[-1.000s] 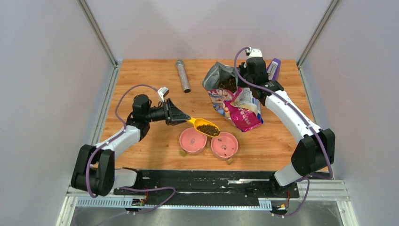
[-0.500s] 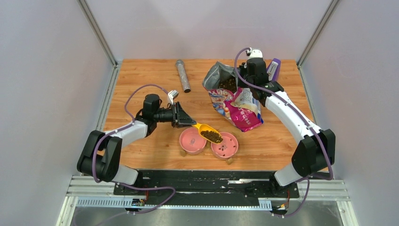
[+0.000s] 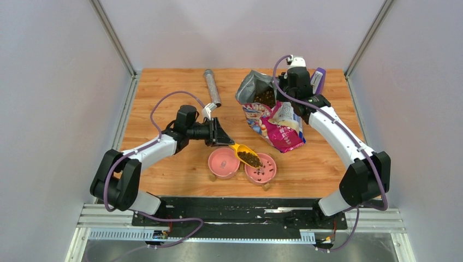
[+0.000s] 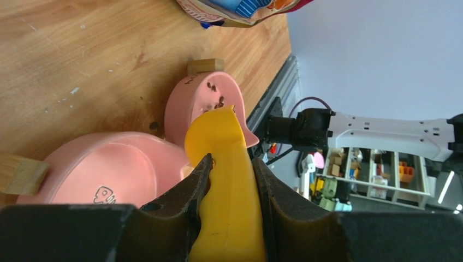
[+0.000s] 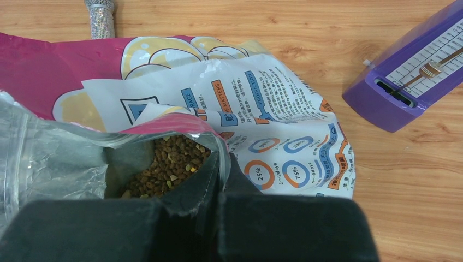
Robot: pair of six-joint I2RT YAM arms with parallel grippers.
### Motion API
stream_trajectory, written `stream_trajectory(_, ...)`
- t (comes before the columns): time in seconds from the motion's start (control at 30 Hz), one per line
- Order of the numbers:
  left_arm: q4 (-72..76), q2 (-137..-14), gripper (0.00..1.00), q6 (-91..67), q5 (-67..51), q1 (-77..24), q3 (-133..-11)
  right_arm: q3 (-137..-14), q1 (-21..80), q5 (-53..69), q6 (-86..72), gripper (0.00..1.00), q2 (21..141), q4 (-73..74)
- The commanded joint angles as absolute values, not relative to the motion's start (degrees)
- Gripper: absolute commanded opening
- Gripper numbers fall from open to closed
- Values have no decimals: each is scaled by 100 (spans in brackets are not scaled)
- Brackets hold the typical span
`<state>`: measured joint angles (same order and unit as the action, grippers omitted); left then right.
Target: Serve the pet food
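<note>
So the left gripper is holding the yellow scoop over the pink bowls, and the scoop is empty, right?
Not quite. The yellow scoop isn't empty: it carries a heap of brown kibble, as the top view shows. The rest is right: the left gripper holds the scoop over the pink bowls.

Walled on three sides by plain pale panels (image 3: 54,82); floored by a wooden tabletop (image 3: 164,93); edged in front by aluminium rail (image 3: 377,220); evenly lit.
</note>
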<state>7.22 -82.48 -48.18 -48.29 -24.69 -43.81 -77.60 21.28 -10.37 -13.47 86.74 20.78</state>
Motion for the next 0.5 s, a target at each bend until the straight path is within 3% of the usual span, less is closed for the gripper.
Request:
stream_trajectory(0.0,93,-7927,0,-4297,-4229,-2565,-4655,-7648,2071,-1201,-1371,0,8449,2374)
stream_trajectory(0.47,-1274,-7650,0,-3401,-3266,-3196,-5451,-7541,2070,-1221,-1503,0,8404,2404)
